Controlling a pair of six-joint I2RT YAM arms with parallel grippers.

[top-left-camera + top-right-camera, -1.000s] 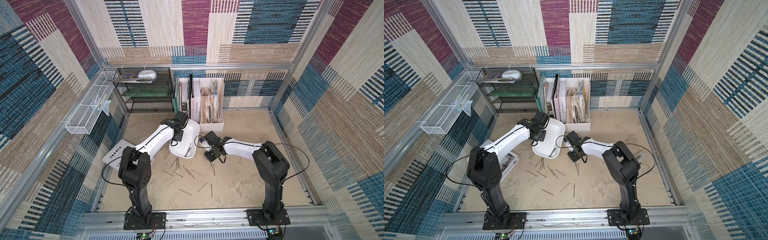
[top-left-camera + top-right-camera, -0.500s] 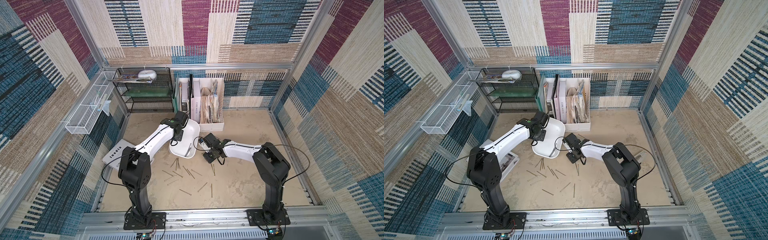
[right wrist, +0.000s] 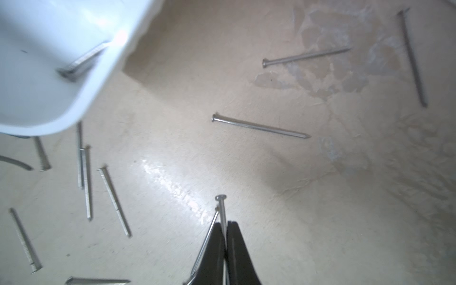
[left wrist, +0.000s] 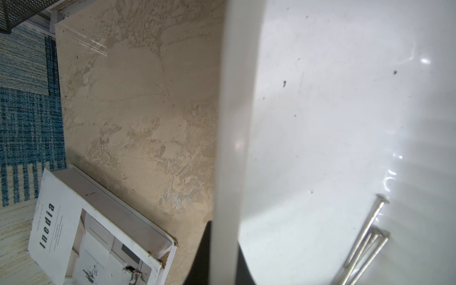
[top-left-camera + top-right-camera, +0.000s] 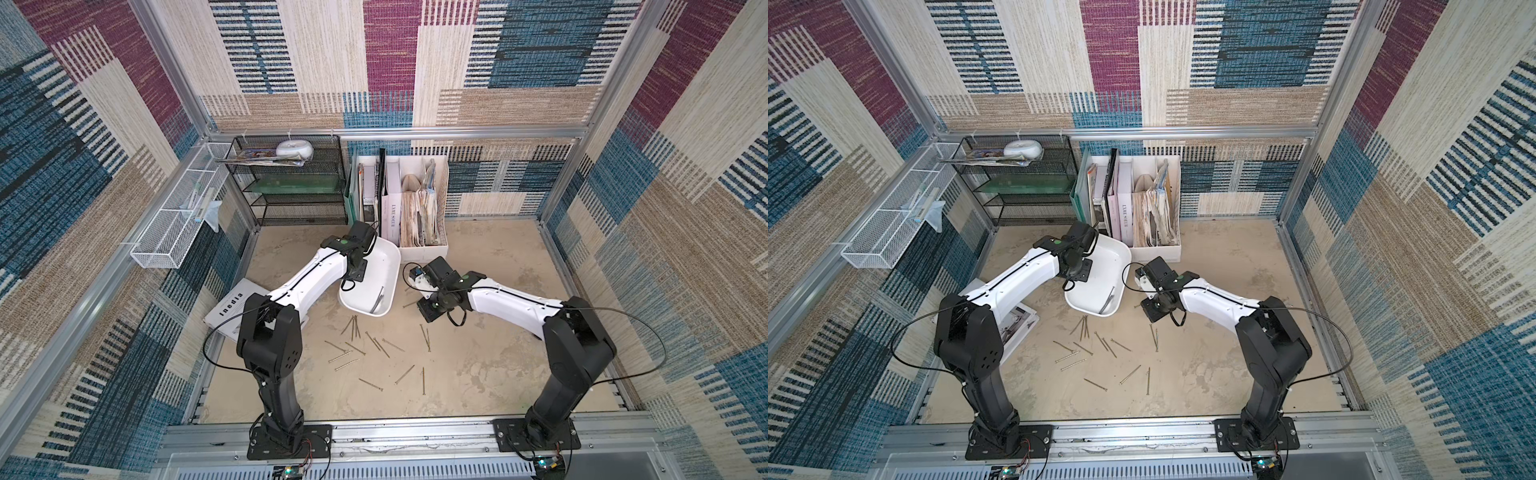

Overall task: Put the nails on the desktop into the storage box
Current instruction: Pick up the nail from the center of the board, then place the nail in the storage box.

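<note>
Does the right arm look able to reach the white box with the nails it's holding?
Probably yes. The right pincer, shut on nails, sits just beside the storage box held by the left pincer, and nothing stands between them.

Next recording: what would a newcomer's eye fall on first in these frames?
The white storage box, held tilted by the left gripper at centre, with a few nails lying in its low corner. Beside it the right gripper is shut on a nail, and loose nails lie scattered over the beige desktop in front of the box.
</note>
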